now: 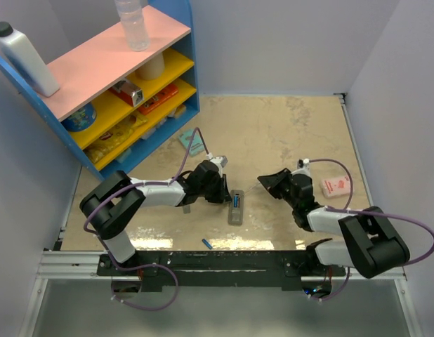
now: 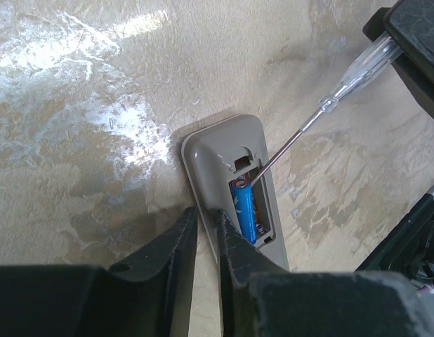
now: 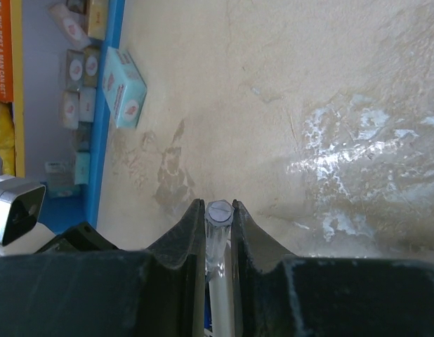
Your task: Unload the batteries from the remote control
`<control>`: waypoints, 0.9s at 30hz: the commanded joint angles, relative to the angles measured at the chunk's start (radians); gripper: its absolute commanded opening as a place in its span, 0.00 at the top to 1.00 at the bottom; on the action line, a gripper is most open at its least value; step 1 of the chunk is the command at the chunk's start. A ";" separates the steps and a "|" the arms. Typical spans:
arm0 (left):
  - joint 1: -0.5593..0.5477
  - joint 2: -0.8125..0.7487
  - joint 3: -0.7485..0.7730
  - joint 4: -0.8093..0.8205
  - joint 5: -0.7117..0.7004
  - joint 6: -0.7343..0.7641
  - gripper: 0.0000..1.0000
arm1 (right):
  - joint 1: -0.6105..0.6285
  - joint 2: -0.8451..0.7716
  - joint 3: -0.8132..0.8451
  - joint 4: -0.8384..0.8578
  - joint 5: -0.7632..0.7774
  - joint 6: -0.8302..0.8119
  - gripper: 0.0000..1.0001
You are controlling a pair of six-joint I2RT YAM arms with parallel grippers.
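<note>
The grey remote control (image 1: 235, 207) (image 2: 220, 151) lies back-up near the table's middle with its compartment uncovered. One blue battery (image 2: 245, 210) (image 1: 237, 201) sits inside it. Another blue battery (image 1: 207, 243) lies loose on the table near the front edge. My left gripper (image 1: 222, 196) (image 2: 206, 210) stands at the remote's left long edge, its jaws narrow, with that edge between the tips. My right gripper (image 1: 265, 182) (image 3: 219, 203) is shut on a clear-handled screwdriver (image 3: 220, 214) (image 2: 357, 67). Its thin shaft (image 2: 287, 144) slants down into the compartment, and its tip is at the battery's far end.
A blue shelf unit (image 1: 189, 63) with packets, a clear bottle (image 1: 133, 24) and a white bottle (image 1: 24, 56) stands at the back left. A teal box (image 1: 192, 142) (image 3: 126, 88) lies in front of it. A pink packet (image 1: 335, 187) lies at the right, close to my right arm.
</note>
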 commanded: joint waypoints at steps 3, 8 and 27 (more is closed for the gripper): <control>-0.017 0.050 0.004 -0.045 -0.013 0.023 0.78 | -0.021 0.111 0.016 -0.035 -0.056 -0.132 1.00; -0.017 0.052 0.003 -0.047 -0.015 0.021 0.78 | -0.021 0.157 0.040 0.003 -0.105 -0.147 1.00; -0.023 0.036 -0.008 -0.044 -0.028 0.010 0.77 | -0.100 0.347 0.163 0.017 -0.302 -0.270 1.00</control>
